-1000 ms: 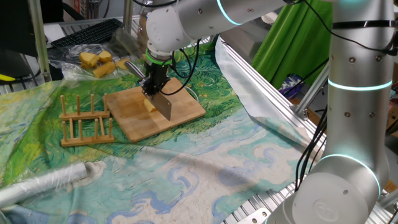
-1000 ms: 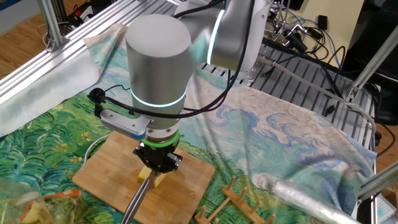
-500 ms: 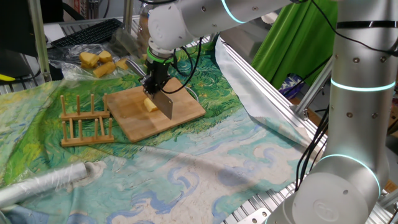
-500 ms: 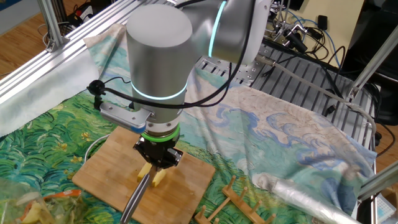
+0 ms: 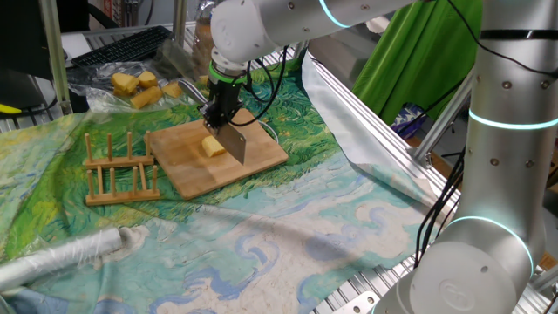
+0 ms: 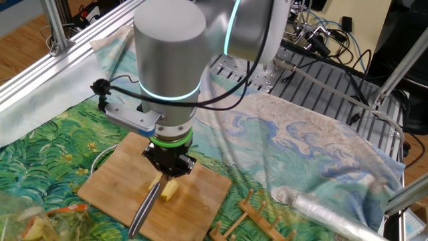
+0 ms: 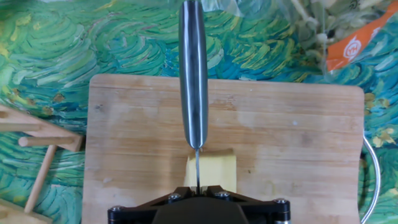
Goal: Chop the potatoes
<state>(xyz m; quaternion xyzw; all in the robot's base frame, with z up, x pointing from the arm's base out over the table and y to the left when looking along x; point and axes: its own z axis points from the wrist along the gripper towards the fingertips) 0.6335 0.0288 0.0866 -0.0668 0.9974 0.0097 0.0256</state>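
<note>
Jaws (image 5: 218, 116) are clamped tight on the knife (image 5: 234, 145), pointing straight down over the wooden cutting board (image 5: 179, 161) on the bench, with the flat grey blade hanging below them and slanting away to one side. In the hand view the handle (image 7: 193, 74) shows as a long steel strip running straight up the middle of the picture, the blade's thin edge sitting right across the top of the potato (image 7: 211, 171).

That is the relation the next move turns on: the potato lies directly under the jaws, roughly centred on the board, and the blade's long axis runs across the chunk close to its middle (a touch left of centre, as the hand view has it). From one fixed view the potato (image 5: 212, 146) sits just beside the blade, on its near-left side; whether the edge touches it or hangs just above, I cannot tell. A straight downward press looks like what is called for.

The potato is a single peeled, pale-yellow block, squarish with flat faces, and appears whole, though from the other fixed view (image 6: 168, 190) a split cannot be ruled out. More yellow chunks (image 5: 138, 86) lie well apart on plastic behind the board, and a wooden rack (image 5: 120, 170) stands just beside the board.
</note>
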